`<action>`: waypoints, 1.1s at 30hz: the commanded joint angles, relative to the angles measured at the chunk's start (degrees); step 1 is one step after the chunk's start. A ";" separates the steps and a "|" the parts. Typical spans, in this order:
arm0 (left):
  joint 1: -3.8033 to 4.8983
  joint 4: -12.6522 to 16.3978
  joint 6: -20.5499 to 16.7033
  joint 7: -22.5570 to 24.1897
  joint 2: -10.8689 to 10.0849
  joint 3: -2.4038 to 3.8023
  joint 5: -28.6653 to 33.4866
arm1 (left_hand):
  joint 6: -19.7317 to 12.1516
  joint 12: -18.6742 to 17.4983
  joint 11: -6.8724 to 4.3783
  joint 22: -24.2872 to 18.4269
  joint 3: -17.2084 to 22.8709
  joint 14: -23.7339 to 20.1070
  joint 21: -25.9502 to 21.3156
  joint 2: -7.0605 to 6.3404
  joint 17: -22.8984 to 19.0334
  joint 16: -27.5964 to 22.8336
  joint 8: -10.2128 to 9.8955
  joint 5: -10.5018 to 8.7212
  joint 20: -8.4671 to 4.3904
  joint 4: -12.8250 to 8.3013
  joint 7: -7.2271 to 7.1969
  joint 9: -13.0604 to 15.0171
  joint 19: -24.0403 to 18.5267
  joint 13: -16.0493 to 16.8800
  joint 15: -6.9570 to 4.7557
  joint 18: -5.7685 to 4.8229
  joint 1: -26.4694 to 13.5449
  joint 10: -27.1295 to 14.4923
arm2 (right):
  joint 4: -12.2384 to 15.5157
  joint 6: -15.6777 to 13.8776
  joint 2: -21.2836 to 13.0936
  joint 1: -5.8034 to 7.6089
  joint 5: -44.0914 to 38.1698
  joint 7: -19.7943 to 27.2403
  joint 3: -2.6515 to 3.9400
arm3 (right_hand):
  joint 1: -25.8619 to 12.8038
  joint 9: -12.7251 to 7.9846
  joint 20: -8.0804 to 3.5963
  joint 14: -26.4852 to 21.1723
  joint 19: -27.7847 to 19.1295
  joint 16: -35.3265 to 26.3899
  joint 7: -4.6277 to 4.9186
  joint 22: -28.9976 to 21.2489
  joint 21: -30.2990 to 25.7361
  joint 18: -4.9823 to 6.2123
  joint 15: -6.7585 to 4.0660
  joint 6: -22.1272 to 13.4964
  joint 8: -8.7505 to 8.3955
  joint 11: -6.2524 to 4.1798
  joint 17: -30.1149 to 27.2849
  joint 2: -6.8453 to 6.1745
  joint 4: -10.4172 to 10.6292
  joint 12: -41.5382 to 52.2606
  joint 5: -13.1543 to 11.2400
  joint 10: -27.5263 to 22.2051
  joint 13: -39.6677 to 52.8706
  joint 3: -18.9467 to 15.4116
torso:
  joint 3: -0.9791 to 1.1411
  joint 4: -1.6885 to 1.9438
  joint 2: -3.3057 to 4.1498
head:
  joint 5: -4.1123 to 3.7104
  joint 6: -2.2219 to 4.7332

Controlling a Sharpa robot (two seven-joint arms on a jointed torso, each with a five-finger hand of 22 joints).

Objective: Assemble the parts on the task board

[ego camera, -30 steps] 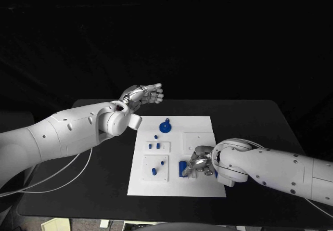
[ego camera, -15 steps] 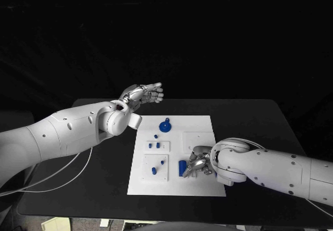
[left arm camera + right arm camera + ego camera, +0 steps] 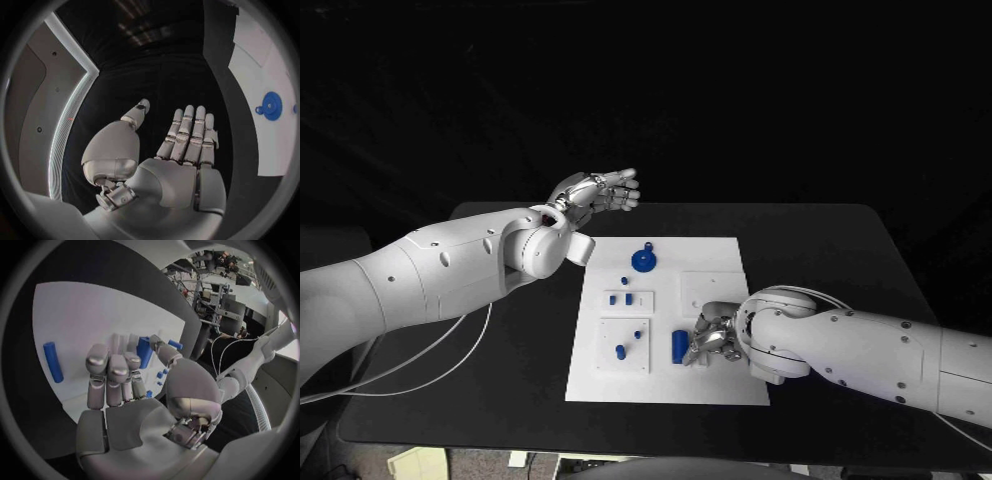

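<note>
Low on the white task board (image 3: 711,262), the right hand (image 3: 714,338) curls over what seems a small, stiff, blue block (image 3: 144,352), best pinched on its flat sides, while the left hand (image 3: 599,191) hovers open-fingered at upper left.

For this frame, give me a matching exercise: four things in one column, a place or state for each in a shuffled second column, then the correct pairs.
Things:
1. left hand
2. right hand
3. round blue part
4. blue bar

Places or states:
A. lies flat on the task board, apart from the fingers
B. raised beyond the board's far edge, fingers straight, holding nothing
C. low over the board's near right area, fingers at a blue part
D. sits in the board's far half

Pairs: 1-B, 2-C, 3-D, 4-A
</note>
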 commanded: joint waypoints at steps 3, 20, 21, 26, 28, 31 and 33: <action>0.08 0.14 0.66 0.39 0.04 0.04 0.22 | 0.44 -0.34 0.00 0.08 0.03 0.51 -0.26 0.06 -0.10 -0.08 -0.01 -0.07 0.02 -0.07 0.51 -0.07 0.50 -0.09 0.07 -0.52 -0.01 0.31 | 0.06 -0.73 0.01 -0.07 -1.20 -0.47 -0.03 | -0.39 0.00 0.58 0.08 -0.05 -0.36 0.33 0.61 0.14 4.90 -0.29 0.85 0.17 -0.13 0.14 0.84 0.00 -0.28 -0.16 0.53 -0.11 0.05 | -0.02 0.00 -0.01 | -0.03 -0.01; 0.08 0.15 0.64 0.37 -0.01 0.04 0.21 | 0.43 -0.37 0.01 0.10 0.04 0.53 -0.30 0.06 -0.12 -0.09 -0.02 -0.07 0.02 -0.03 0.54 -0.09 0.52 -0.10 0.07 -0.52 -0.03 0.32 | 0.23 0.05 -1.03 -0.07 1.37 0.92 -0.03 | -3.36 -0.52 0.77 0.16 -0.04 -0.54 0.28 0.70 0.12 4.90 -0.34 1.34 -0.51 -0.17 0.50 0.67 1.86 -0.61 1.47 0.74 -0.09 0.63 | -0.01 -0.02 -0.03 | 0.03 -0.02; 0.08 0.16 0.64 0.37 -0.03 0.04 0.21 | 0.42 -0.37 0.01 0.11 0.04 0.53 -0.30 0.06 -0.12 -0.10 -0.03 -0.07 0.02 -0.03 0.54 -0.10 0.52 -0.10 0.07 -0.52 -0.03 0.32 | 0.32 -0.08 -1.24 -0.07 1.73 1.08 -0.03 | -3.33 -0.54 0.75 0.16 -0.05 -0.56 0.29 0.71 0.13 4.90 -0.34 1.33 -0.55 -0.16 0.52 0.31 1.70 -0.62 1.58 0.72 -0.08 0.63 | -0.01 -0.02 -0.03 | 0.03 -0.02; 0.08 0.07 0.71 0.39 -0.14 0.04 0.21 | 0.42 -0.38 0.01 0.11 0.04 0.53 -0.31 0.06 -0.12 -0.10 -0.03 -0.07 0.02 -0.02 0.55 -0.10 0.53 -0.10 0.07 -0.52 -0.02 0.32 | 2.55 -1.60 -4.44 -0.03 3.20 3.01 0.10 | -4.10 -0.79 0.59 0.18 -0.01 -0.78 0.61 0.63 -0.01 4.90 -0.15 0.08 -1.38 0.10 0.56 -2.58 1.99 -0.63 1.91 0.58 0.07 0.18 | 0.02 -0.04 -0.05 | -0.05 0.23; 0.08 -0.03 0.82 0.40 -0.15 0.04 0.21 | 0.42 -0.39 0.01 0.11 0.04 0.53 -0.32 0.05 -0.12 -0.10 -0.03 -0.07 0.02 -0.03 0.55 -0.11 0.53 -0.10 0.07 -0.52 -0.02 0.32 | 3.64 -1.66 -5.78 0.18 3.51 4.01 0.51 | -4.20 -0.88 0.50 0.22 0.05 -0.80 0.86 0.59 -0.04 4.90 0.07 -0.75 -1.81 0.34 0.60 -2.78 2.14 -0.55 1.68 0.61 0.15 0.02 | 0.02 -0.06 -0.08 | -0.16 0.38; 0.08 -0.19 1.09 0.54 -0.34 0.04 0.21 | 0.41 -0.40 0.01 0.12 0.03 0.53 -0.33 0.00 -0.13 -0.11 -0.04 -0.08 0.02 -0.03 0.55 -0.11 0.52 -0.10 0.08 -0.52 -0.02 0.32 | 5.43 -2.04 -8.11 1.37 3.40 3.85 0.78 | -4.05 -0.75 0.36 0.32 0.18 -0.67 1.01 0.61 0.01 4.90 0.24 -0.95 -1.87 0.50 0.75 -2.38 2.19 -0.31 0.93 0.80 0.29 -0.14 | 0.01 -0.07 -0.09 | -0.25 0.63; 0.08 -0.24 1.12 0.57 -0.47 0.04 0.21 | 0.41 -0.40 0.01 0.12 0.02 0.52 -0.34 -0.03 -0.13 -0.12 -0.04 -0.08 0.02 -0.03 0.55 -0.12 0.52 -0.10 0.08 -0.52 -0.03 0.31 | 6.04 -2.37 -9.31 1.93 2.95 3.69 0.85 | -4.03 -0.73 0.35 0.33 0.20 -0.65 1.03 0.62 0.02 4.90 0.26 -0.96 -1.87 0.52 0.78 -2.27 2.20 -0.28 0.83 0.84 0.31 -0.16 | 0.04 -0.12 -0.09 | -0.38 0.78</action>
